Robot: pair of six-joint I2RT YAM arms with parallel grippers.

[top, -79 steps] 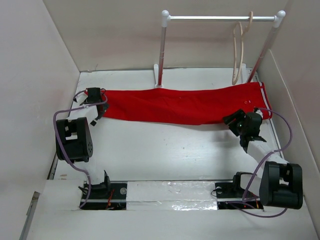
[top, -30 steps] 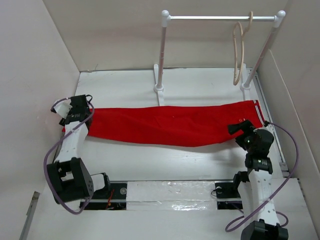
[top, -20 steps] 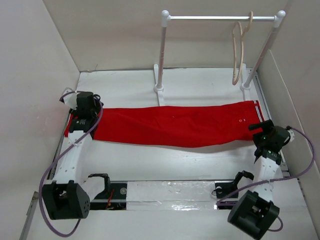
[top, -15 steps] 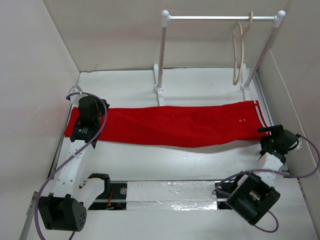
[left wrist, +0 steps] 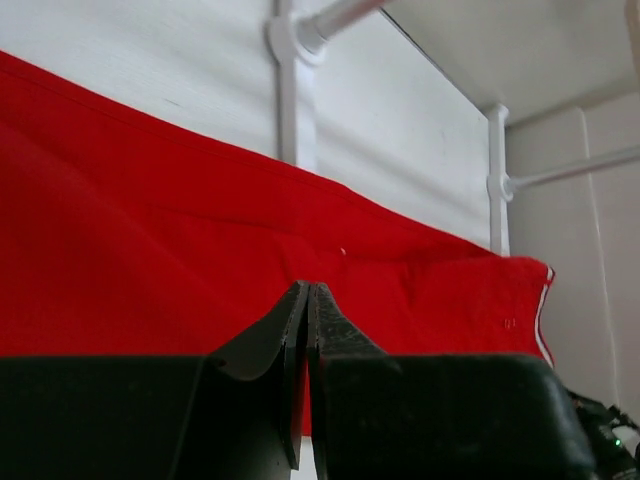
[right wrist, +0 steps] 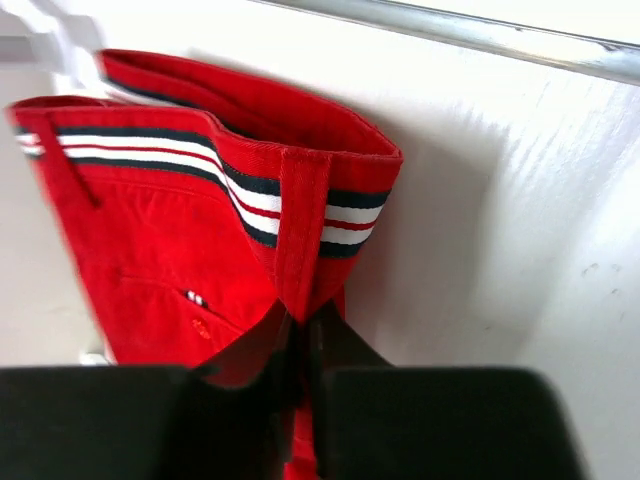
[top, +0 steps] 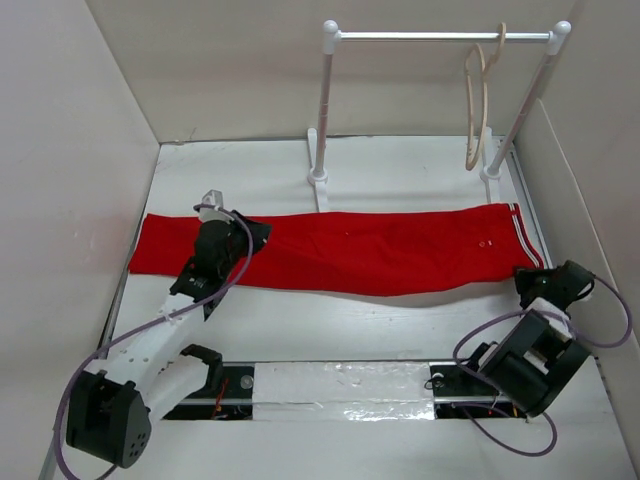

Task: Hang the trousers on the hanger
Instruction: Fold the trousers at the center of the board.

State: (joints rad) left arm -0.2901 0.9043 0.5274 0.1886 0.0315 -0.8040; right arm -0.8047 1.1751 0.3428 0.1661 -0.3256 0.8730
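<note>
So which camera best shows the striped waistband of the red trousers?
The right wrist view: the waistband is close up, white and dark stripes plain. The top view shows only thin white lines at the trousers' right end; the left wrist, a faint far edge.

Left arm (top: pixel 150 340): stretched forward from its base, angled inward.
Left gripper (left wrist: pixel 306 290): fingers pressed together, nothing between them.
Right arm (top: pixel 530 360): folded tight near its base.
Right gripper (right wrist: pixel 300 322): fingers pinching the trousers (right wrist: pixel 170 230).

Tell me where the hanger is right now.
In the top view the hanger hangs on the rack's silver bar at far right, beside the right post, beyond the waistband end of the trousers.
</note>
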